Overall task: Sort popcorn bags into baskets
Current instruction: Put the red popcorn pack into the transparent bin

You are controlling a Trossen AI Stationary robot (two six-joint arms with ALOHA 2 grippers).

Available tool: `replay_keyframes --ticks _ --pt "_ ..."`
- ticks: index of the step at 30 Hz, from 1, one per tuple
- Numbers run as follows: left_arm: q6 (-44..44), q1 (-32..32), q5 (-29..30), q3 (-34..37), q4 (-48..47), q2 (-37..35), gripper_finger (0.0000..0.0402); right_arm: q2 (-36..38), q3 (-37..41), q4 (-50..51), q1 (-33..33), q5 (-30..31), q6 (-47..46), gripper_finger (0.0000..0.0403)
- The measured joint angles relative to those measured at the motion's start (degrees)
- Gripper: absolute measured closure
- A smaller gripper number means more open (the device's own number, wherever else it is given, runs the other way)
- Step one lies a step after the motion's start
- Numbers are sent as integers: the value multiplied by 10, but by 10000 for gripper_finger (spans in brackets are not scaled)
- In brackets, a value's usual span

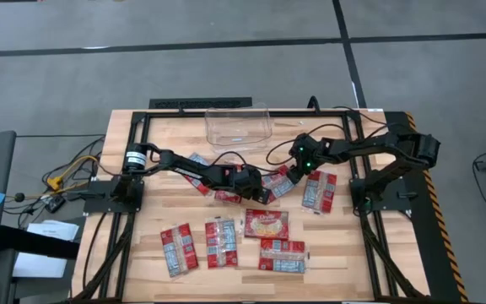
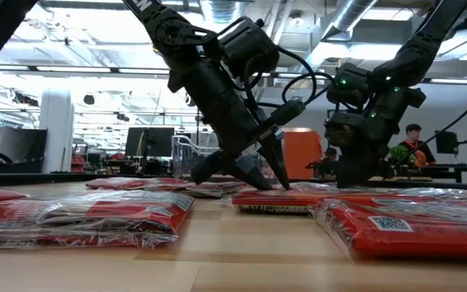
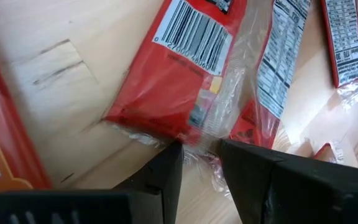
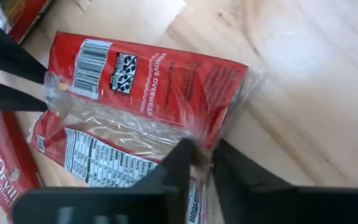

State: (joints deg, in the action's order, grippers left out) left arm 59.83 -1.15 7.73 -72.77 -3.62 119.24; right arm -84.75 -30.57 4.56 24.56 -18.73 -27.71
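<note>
The wooden table (image 1: 142,253) carries the clear basket (image 1: 238,125) at its far edge. Red popcorn bags (image 1: 221,242) lie around the middle. The left gripper (image 3: 197,163) and the right gripper (image 4: 201,163) each pinch one bag's edge there.

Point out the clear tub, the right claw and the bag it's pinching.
clear tub (image 1: 238,127): high view, on its bottom panel.
right claw (image 4: 202,163): right wrist view, between its fingertips.
popcorn bag (image 4: 166,78): right wrist view, on its red printed face.
</note>
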Motion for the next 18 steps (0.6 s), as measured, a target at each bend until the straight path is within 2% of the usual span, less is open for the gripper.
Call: replay_keyframes --ticks 5,11,18 --pt "3 0 -9 0 8 -2 294 0 0 1 0 -11 0 392" --pt "-6 0 -50 1 31 -12 301 0 -11 22 -4 -18 -9 393" --pt "0 0 -109 2 32 -37 328 13 -50 63 -17 -8 -7 397"
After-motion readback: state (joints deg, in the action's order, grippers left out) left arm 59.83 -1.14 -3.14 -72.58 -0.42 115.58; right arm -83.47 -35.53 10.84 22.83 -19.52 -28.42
